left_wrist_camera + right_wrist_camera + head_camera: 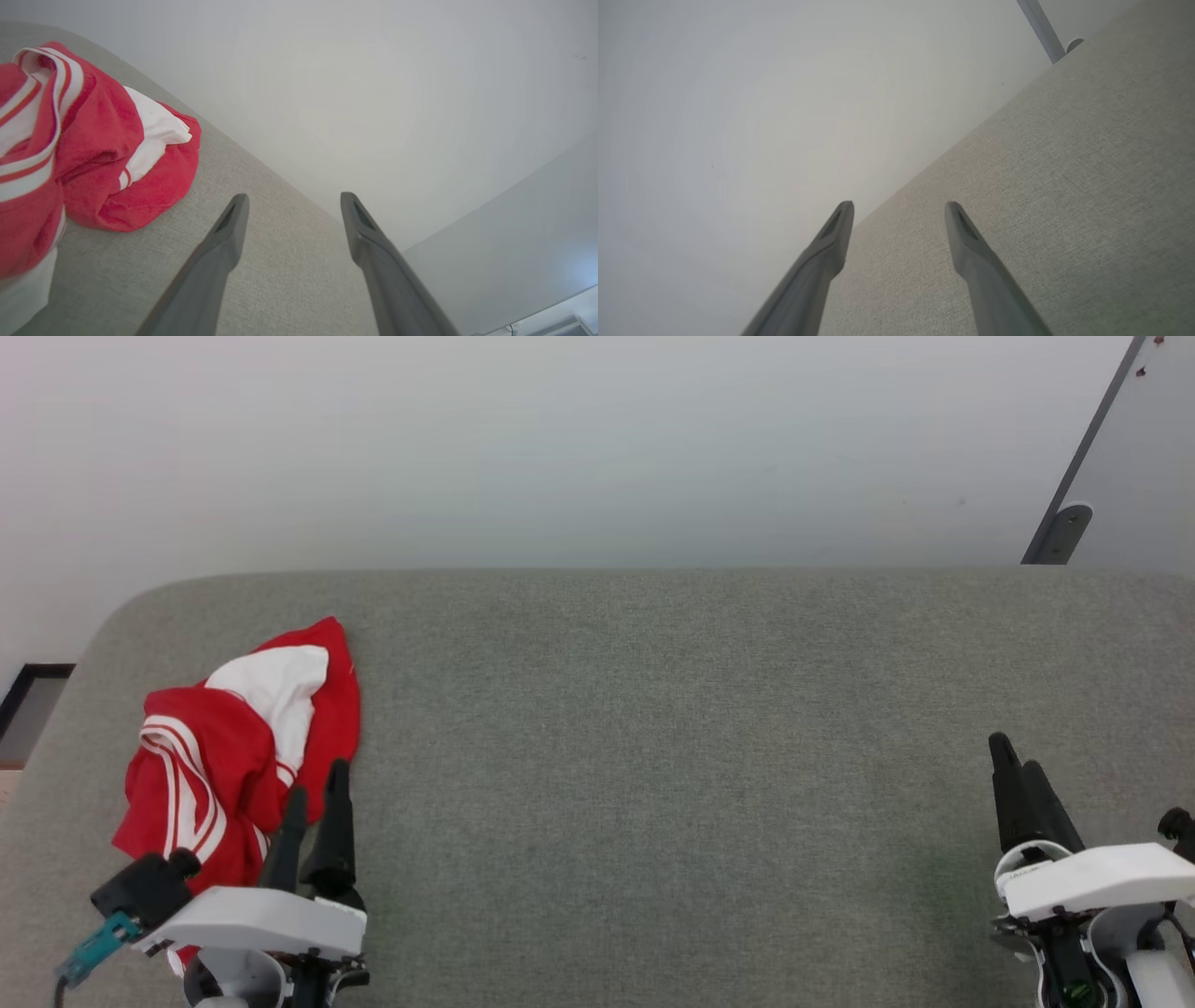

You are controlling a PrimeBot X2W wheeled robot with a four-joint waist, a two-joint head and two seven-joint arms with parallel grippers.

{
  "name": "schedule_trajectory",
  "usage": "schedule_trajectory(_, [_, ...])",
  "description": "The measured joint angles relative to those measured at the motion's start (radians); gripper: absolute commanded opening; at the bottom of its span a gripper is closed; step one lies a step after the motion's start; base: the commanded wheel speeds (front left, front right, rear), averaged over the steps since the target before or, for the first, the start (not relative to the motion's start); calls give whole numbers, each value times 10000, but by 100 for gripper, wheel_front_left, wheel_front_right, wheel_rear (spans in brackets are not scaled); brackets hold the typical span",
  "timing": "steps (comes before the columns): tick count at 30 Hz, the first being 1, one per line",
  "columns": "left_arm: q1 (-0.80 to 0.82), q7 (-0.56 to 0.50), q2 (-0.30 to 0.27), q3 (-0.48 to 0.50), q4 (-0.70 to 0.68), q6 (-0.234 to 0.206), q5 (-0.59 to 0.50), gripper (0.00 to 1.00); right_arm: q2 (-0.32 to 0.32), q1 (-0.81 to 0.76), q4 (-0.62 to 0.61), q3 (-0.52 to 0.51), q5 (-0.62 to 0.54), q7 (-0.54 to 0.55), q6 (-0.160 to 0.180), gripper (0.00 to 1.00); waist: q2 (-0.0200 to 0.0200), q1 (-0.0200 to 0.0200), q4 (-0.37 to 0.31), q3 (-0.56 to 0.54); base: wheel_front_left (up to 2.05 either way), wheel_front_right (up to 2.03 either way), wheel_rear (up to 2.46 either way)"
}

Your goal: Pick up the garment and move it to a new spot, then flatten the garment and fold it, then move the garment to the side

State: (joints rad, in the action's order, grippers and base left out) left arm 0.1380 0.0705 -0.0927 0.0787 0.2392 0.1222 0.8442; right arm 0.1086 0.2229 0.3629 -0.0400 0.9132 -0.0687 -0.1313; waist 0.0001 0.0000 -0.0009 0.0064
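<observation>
The garment [233, 756] lies crumpled in a heap at the left end of the grey table [653, 756], red with white panels and white stripe trim. My left gripper [317, 784] stands open just at the heap's right edge, its fingers partly over the red cloth in the head view. Seen from the left wrist, the garment [88, 149] is to the left of the open left gripper [292, 200], with nothing between the fingers. Far off at the lower right, my right gripper [1013, 754] is open over bare table, and in its own view the right gripper [899, 207] holds nothing.
The table's far edge [653, 571] runs along a pale wall [597, 448]. A grey panel with a metal bracket [1064, 532] stands at the back right. The table's rounded left corner [103, 625] is close to the garment. Bare table surface stretches between the two grippers.
</observation>
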Motion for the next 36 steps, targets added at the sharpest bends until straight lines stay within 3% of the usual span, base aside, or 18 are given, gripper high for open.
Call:
schedule_trajectory(22, [6,637,-447,-546,-148,-318,-3083,100,163,531,163,138,-3852,-646,0,100,0,0,-22,-62,0,0,0])
schedule_trajectory(36, [63,978,-700,-838,-42,-430,-4418,100,238,737,339,159,-5427,-988,0,100,0,0,-10,-87,0,0,0])
